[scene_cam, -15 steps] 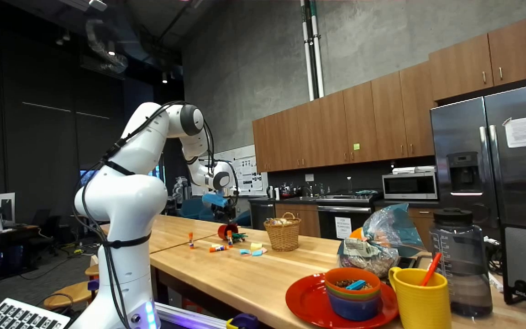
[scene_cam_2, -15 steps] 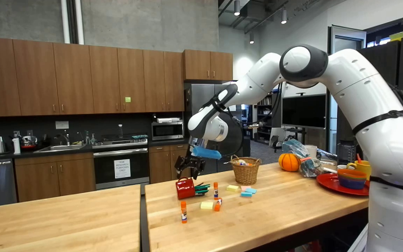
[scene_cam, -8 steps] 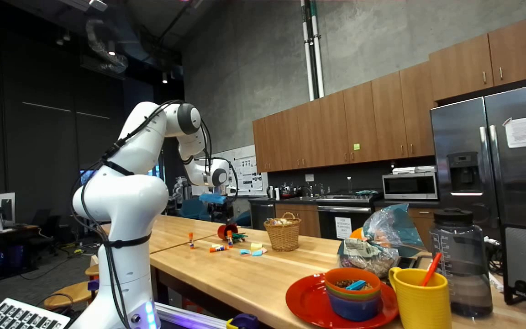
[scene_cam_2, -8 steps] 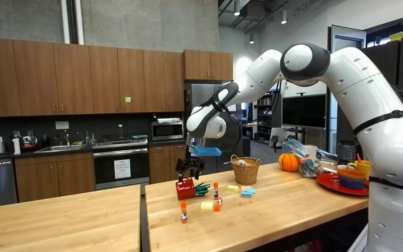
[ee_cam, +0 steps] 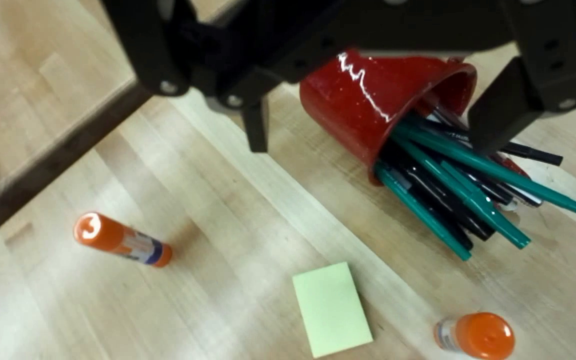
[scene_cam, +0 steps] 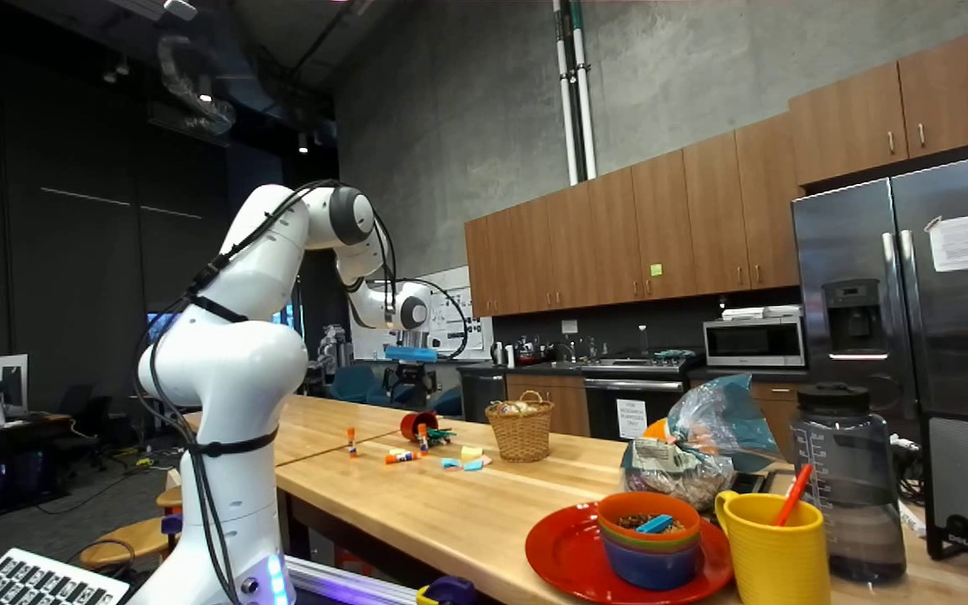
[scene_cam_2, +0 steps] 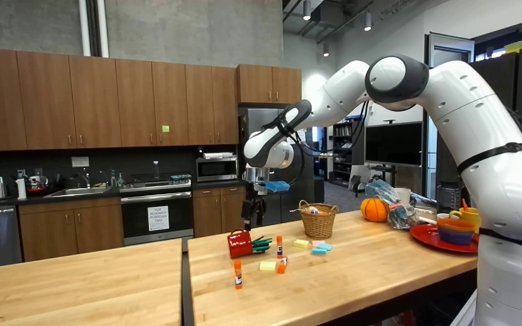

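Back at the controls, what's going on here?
The robot gripper hangs open over a red mug and holds nothing. The mug lies on its side on the table, with green and black pens sticking out of its mouth. Near it are three glue sticks, two upright and one lying down, and some sticky notes. A wicker basket stands nearby.

Wooden cabinets line a grey concrete wall.

Got my pincer over a sideways red mug (pens poking out) near the table's far-left corner.
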